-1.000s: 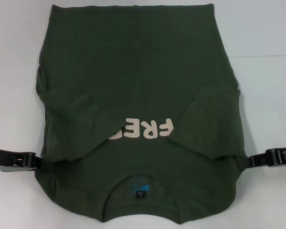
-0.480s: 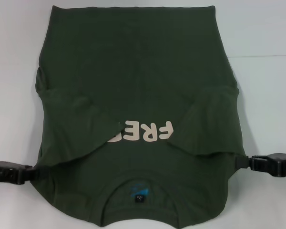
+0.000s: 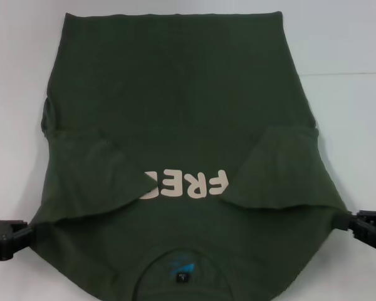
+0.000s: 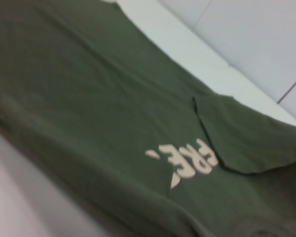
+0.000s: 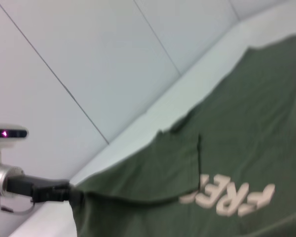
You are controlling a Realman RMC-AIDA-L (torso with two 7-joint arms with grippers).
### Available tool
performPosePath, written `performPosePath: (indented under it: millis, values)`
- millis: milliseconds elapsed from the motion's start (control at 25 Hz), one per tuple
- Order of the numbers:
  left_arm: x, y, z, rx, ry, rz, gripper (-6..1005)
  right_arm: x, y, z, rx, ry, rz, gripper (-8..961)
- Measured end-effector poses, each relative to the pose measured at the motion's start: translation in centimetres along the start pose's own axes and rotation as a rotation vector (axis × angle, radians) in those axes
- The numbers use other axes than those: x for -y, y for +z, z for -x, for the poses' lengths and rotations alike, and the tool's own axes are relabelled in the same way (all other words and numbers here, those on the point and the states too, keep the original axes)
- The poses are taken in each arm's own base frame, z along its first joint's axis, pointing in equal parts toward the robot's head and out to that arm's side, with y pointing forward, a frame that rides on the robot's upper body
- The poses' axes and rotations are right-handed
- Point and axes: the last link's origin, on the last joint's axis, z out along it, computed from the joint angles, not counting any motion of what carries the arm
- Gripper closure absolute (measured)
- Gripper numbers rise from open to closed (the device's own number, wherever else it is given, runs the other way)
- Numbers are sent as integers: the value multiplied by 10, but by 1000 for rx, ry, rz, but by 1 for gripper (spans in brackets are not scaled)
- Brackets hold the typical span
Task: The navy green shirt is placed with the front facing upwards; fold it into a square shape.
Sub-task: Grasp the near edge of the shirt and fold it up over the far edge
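While each gripper (image 3: 30, 229) (image 3: 346, 219) pinches, shirt (image 3: 175, 100) spans between.

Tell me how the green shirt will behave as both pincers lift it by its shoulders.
The navy green shirt is probably floppy: held by the left pincer and right pincer, its edges curve between them. Its folded sleeve lies loose, so it may flop open. It likely drags rather than slides on the table.

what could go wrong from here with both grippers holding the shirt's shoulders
The left gripper and right gripper each pinch only a thin edge of the navy green shirt, so one side might slip and skew the fold. The folded-in sleeves lie loose and could flop open as the cloth lifts.
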Motion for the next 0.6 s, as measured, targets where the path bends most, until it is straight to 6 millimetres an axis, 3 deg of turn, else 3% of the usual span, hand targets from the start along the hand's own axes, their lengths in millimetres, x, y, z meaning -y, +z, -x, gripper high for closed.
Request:
performPosePath:
  millis: [240, 600]
  values:
    - [-5, -7, 6, -67, 27, 14, 957, -18, -25, -16, 129, -102, 12, 916]
    - [-22, -14, 14, -96, 66, 115, 957, -37, -46, -49, 175, -142, -29, 915]
